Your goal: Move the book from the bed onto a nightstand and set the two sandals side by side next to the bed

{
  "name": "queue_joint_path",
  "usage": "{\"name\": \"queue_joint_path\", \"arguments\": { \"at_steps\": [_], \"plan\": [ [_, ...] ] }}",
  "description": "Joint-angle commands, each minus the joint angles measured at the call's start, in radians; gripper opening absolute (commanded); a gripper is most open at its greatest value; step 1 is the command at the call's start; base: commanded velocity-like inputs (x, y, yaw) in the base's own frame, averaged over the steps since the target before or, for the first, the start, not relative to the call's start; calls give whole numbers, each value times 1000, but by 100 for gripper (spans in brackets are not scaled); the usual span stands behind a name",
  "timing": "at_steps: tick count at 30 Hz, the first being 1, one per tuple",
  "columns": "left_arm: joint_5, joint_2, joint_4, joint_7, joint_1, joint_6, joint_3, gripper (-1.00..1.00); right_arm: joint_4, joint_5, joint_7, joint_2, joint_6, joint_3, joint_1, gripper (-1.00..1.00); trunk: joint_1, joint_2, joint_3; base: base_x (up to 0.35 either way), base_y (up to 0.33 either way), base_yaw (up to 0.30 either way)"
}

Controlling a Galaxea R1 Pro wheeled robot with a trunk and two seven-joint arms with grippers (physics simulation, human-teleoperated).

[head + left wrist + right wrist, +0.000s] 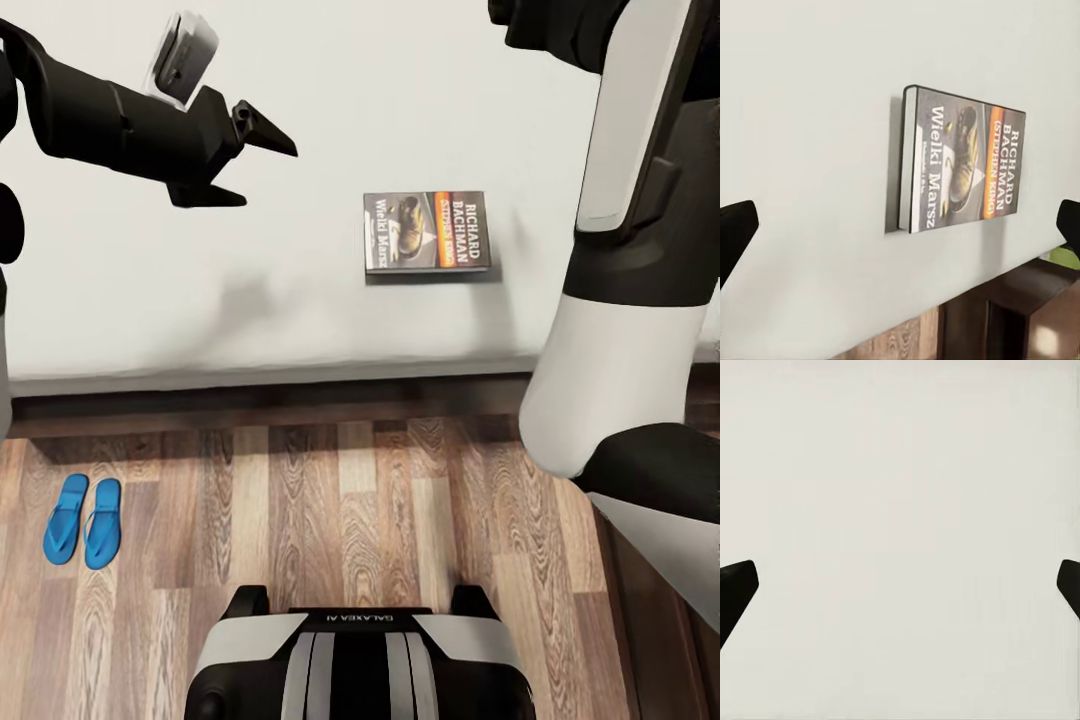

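Book point(427, 232) lies flat, cover up, on the bed point(300, 300), near the mattress's front edge. Dark cover, orange-tan shoe picture, white lettering "Richard Bachman", "Wielki Marsz". Pale grey-white mattress, dark brown frame along the front. Two blue sandals point(83, 519) side by side, soles down, on the wood-plank floor point(350, 520) near the bed frame.

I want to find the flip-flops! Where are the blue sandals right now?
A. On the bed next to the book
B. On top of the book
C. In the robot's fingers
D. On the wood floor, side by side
D: the sandals lie side by side on the floor, in front of the bed.
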Motion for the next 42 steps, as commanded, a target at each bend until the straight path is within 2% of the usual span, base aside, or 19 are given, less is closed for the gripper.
{"name": "queue_joint_path", "arguments": {
  "at_steps": [1,7,13,22,32,38,42],
  "plan": [
    [4,2,0,7,0,7,-1,100,-5,-3,-6,0,4,3,3,100,0,0,1,0,0,-42],
    [-39,9,6,-1,7,10,-1,100,-24,-4,-12,0,-2,16,32,100,0,0,5,0,0,-16],
    [-29,38,13,-11,-27,10,31,100,-58,24,-16,0,-2,15,-1,100,0,0,5,0,0,0],
    [-29,38,13,-11,-40,10,31,100,-80,24,-16,0,-2,15,-50,100,0,0,5,0,0,0],
    [-26,39,12,-7,-44,10,29,100,-80,25,-16,0,-2,15,-51,100,0,0,5,0,0,0],
    [-59,52,15,5,-41,10,63,100,-83,52,-11,0,4,49,-33,100,0,0,10,0,0,0],
    [-65,52,16,6,-40,10,69,100,-85,67,-10,0,4,71,-29,100,0,0,16,0,0,0]
  ]
}}
